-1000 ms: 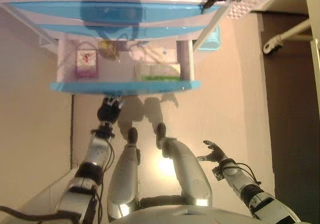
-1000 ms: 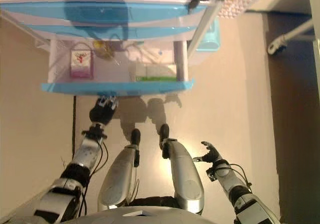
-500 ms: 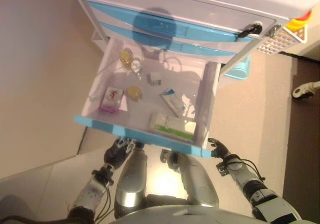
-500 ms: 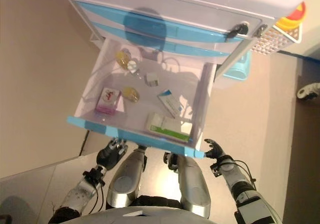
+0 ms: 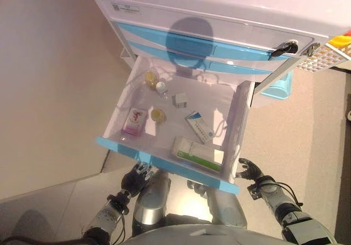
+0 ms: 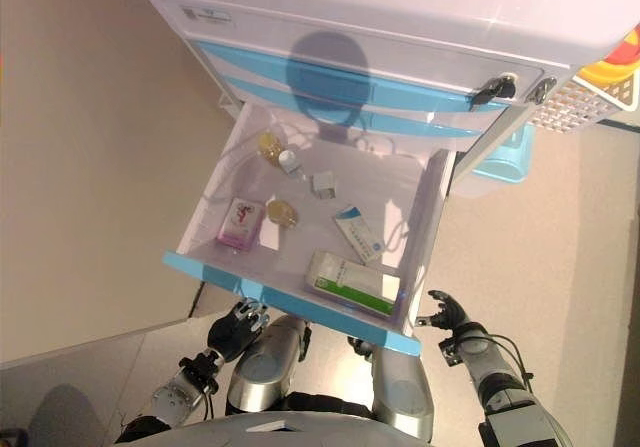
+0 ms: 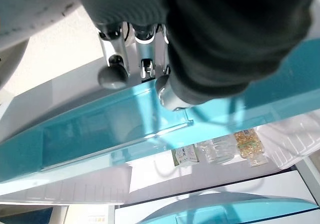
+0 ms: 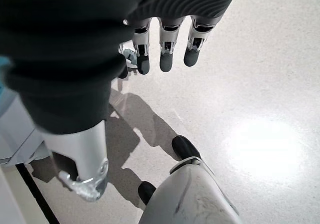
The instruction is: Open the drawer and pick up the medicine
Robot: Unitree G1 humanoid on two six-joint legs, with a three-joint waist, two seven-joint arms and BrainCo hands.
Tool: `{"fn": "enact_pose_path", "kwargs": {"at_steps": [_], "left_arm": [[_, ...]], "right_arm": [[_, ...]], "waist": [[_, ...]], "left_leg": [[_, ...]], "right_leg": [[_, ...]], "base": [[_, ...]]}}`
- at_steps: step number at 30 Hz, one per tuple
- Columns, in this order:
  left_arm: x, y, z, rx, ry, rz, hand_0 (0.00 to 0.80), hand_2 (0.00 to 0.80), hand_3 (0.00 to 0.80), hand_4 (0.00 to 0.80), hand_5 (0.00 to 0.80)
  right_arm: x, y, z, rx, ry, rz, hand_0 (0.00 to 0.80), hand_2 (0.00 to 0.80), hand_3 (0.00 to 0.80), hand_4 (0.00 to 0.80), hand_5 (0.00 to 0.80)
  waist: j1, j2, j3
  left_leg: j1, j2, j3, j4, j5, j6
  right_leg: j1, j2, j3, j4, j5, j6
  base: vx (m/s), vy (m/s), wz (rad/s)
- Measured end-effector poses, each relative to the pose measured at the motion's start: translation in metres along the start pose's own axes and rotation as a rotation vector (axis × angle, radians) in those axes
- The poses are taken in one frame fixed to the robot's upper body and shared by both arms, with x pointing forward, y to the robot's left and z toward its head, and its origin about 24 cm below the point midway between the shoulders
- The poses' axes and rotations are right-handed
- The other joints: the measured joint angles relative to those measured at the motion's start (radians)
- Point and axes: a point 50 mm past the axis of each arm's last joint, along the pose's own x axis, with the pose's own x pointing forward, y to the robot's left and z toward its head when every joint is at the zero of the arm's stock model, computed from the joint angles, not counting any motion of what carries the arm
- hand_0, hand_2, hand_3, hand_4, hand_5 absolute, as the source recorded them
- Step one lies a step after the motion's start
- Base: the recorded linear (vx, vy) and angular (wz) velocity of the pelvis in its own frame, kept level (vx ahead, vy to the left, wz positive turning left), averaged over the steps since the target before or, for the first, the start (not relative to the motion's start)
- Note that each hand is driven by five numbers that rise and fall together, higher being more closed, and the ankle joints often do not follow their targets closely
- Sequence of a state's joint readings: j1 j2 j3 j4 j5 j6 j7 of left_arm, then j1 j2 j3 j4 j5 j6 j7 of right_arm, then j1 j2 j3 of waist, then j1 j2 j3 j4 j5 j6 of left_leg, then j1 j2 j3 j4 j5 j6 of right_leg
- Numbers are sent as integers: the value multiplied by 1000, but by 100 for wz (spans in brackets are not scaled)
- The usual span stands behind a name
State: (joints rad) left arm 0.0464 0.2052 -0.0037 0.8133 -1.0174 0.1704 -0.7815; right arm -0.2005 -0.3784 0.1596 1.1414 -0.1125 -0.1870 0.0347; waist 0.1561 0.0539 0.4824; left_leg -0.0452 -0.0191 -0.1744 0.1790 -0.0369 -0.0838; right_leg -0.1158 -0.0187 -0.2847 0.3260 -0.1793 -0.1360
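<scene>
Compared with one second ago, more of the drawer (image 6: 415, 222) interior is exposed. The left hand (image 6: 236, 327) is empty, below its blue front, and the open right hand is beside the front's right corner. The green-white medicine box (image 6: 352, 282) lies flat, long axis parallel to this front; probably it should be reached from above.

The drawer (image 5: 237, 125) now stands pulled out farther toward the robot, its blue front over the left hand (image 5: 137, 177) and beside the right hand (image 5: 250, 170), which has moved closer to it.
</scene>
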Motion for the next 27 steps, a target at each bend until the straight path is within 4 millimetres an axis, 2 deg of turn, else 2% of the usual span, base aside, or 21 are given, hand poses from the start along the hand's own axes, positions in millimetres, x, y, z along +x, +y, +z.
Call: {"fn": "enact_pose_path", "kwargs": {"at_steps": [6, 11, 14, 17, 19, 22, 24, 27], "left_arm": [[-5, 12, -7, 126, 50, 172, 0, 0, 0, 0, 0], [-12, 24, 3, 355, 21, 367, 0, 0, 0, 0, 0], [-31, 40, 16, 449, -16, 546, 0, 0, 0, 0, 0], [-62, 58, 27, 545, 17, 727, 0, 0, 0, 0, 0], [-81, 69, 27, 607, 91, 833, 0, 0, 0, 0, 0], [-100, 81, 20, 653, 219, 938, 0, 0, 0, 0, 0], [-110, 86, 12, 653, 296, 980, 0, 0, 0, 0, 0], [-120, 91, 0, 651, 413, 1019, 0, 0, 0, 0, 0]], "right_arm": [[-7, -7, -21, -2, 49, -20, 0, 0, 0, 0, 0], [-15, -11, -40, 0, 104, -29, 0, 0, 0, 0, 0], [-21, -15, -51, -9, 124, -35, 0, 0, 0, 0, 0], [-24, -13, -57, -9, 131, -31, 0, 0, 0, 0, 0], [-24, -10, -56, -4, 119, -25, 0, 0, 0, 0, 0], [-23, 0, -55, 32, 111, -11, 0, 0, 0, 0, 0], [-24, 11, -57, 56, 112, 7, 0, 0, 0, 0, 0], [-24, 22, -56, 89, 112, 11, 0, 0, 0, 0, 0]], "waist": [[0, 19, -81], [2, 47, -125], [2, 72, -165], [-4, 73, -184], [-11, 54, -196], [-22, 8, -217], [-33, -32, -240], [-57, -70, -264]], "left_leg": [[-1, -1, 2, 1, -2, 3], [-2, 0, 1, 4, -10, 16], [4, -1, 1, -17, -12, 21], [25, -3, 4, -44, -6, 31], [35, -7, 7, -51, -5, 37], [38, -7, 33, -65, -2, 50], [36, -6, 54, -69, -7, 59], [53, -2, 93, -91, -6, 74]], "right_leg": [[9, 3, -2, -15, 1, 0], [20, 9, -5, -30, 1, 6], [21, 9, 0, -37, 6, 14], [38, 12, 14, -64, 16, 29], [38, 13, 30, -77, 24, 39], [37, 19, 58, -108, 45, 48], [38, 24, 78, -138, 63, 56], [52, 29, 113, -192, 98, 67]], "base": [[9, 4, 1], [49, 7, 4], [65, -7, -2], [47, -12, -11], [35, 1, -20], [40, 13, -26], [40, 22, -30], [32, 24, -36]]}}
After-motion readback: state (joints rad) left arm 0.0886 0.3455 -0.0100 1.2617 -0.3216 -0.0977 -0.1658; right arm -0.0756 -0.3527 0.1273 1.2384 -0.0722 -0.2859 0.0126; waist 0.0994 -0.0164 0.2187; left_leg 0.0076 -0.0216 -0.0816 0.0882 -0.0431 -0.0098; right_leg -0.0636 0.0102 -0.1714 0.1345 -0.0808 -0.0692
